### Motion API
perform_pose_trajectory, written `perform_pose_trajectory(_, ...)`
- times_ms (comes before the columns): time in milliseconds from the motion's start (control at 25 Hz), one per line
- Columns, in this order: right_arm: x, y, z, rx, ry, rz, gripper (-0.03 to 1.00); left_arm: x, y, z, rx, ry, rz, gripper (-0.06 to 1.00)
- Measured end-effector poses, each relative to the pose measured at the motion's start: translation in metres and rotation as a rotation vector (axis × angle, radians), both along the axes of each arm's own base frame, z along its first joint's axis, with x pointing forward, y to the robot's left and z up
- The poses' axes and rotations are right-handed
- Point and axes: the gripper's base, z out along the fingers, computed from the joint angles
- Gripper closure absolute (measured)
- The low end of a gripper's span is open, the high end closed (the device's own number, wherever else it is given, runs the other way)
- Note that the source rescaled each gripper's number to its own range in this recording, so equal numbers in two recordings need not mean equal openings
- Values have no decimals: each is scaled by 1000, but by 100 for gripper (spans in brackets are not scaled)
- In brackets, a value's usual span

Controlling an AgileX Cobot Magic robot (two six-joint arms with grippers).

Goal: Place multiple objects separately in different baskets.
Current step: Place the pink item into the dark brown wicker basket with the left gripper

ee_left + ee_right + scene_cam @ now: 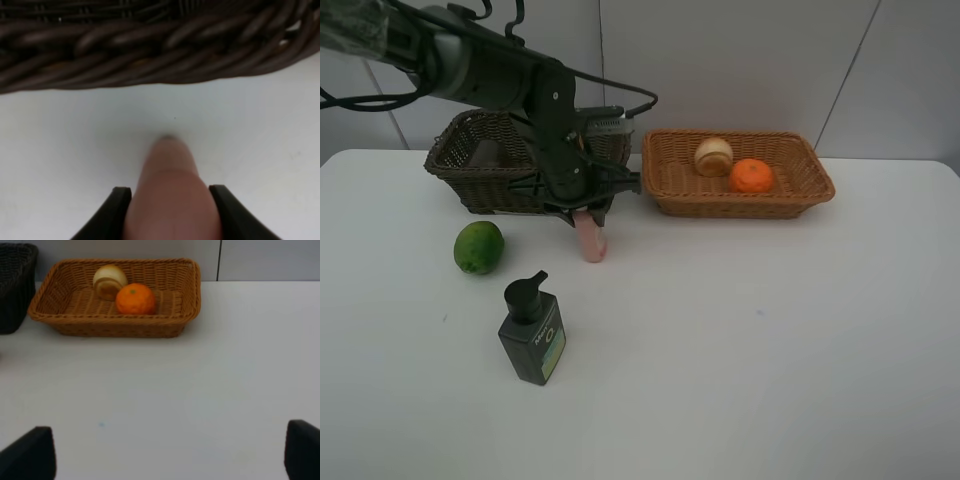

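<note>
My left gripper (582,212) is shut on the slim pink bottle (590,241), held end-down at the table just in front of the dark brown basket (470,185). In the left wrist view the bottle (170,175) sits between the black fingers (117,212), with the basket wall (150,55) just beyond. The green round fruit (479,247) and the dark green pump bottle (532,335) stand on the table at the front left. The orange (752,176) and a pale yellow round fruit (713,156) lie in the light tan basket (740,203). My right gripper (170,452) is open and empty. The purplish cup is not clearly visible.
The two baskets stand side by side at the back of the white table (770,350). The right wrist view shows the tan basket (115,322) with the orange (135,299) in it, and the dark basket's corner (15,285) to one side.
</note>
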Motion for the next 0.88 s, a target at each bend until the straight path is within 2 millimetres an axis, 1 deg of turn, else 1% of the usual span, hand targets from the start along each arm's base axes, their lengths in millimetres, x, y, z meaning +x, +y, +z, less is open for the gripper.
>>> perform_pose_trajectory(240, 0, 0, 0, 0, 0, 0, -2, 0, 0, 1, 4, 18, 8, 93)
perform_pose_trajectory(320, 0, 0, 0, 0, 0, 0, -2, 0, 0, 7, 15, 53, 20, 93)
perform_pose_trajectory(400, 0, 0, 0, 0, 0, 0, -2, -1, -1, 19, 28, 76, 25, 93)
perform_pose_trajectory(480, 0, 0, 0, 0, 0, 0, -2, -4, -4, 41, 27, 70, 20, 93)
perform_pose_trajectory(680, 0, 0, 0, 0, 0, 0, -2, -8, -3, 99, 12, 9, -5, 93)
perform_pose_trajectory(800, 0, 0, 0, 0, 0, 0, -2, -3, 4, 130, 30, -71, -20, 93)
perform_pose_trajectory(880, 0, 0, 0, 0, 0, 0, -2, 4, 11, 143, 53, -122, -13, 93)
